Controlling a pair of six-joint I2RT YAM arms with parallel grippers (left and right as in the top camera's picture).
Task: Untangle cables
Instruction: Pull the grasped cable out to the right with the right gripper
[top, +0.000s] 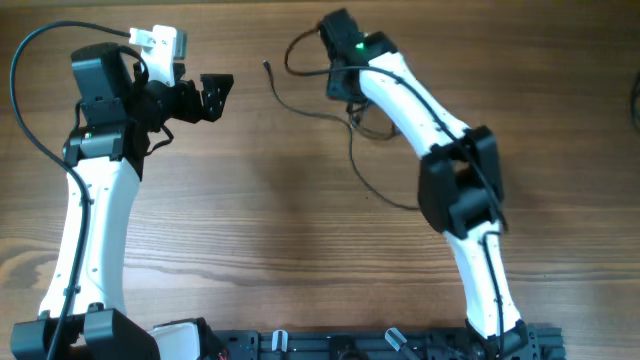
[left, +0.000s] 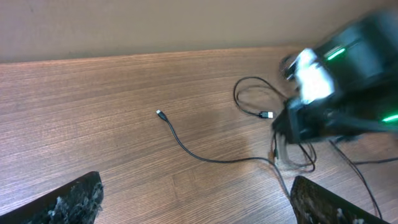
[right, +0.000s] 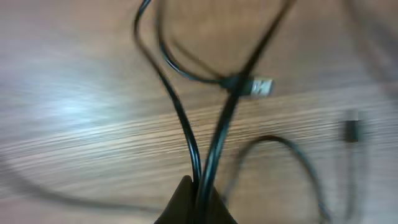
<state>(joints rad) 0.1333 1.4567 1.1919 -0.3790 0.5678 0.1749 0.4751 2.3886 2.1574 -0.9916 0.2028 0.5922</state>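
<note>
The bench (top: 250, 230) is plain brown wood grain with nothing on it but the cables (right: 182, 121) and our two arms. The cables lie at the far middle of the bench, under and around the right arm. They are thin black cords in a loose knot of loops, and one long strand trails away to the left and ends in a small plug (left: 160, 113). Another strand curls back toward the near side.

We judge the step in hand to be the first grasp. The right gripper (right: 194, 198) is clamped together on two strands that rise side by side out of its tips. Just above them a loop crosses over beside a silver-tipped plug (right: 261, 86). The left gripper (top: 222, 95) hangs with its fingers wide apart and holds nothing, well clear of the tangle.

Next, we think, the pinched strands need lifting and drawing away so that the loops open. The left gripper could then pin or take the trailing end (it is the easiest piece to reach). The cords look limp and light, so they will likely slide rather than resist.
</note>
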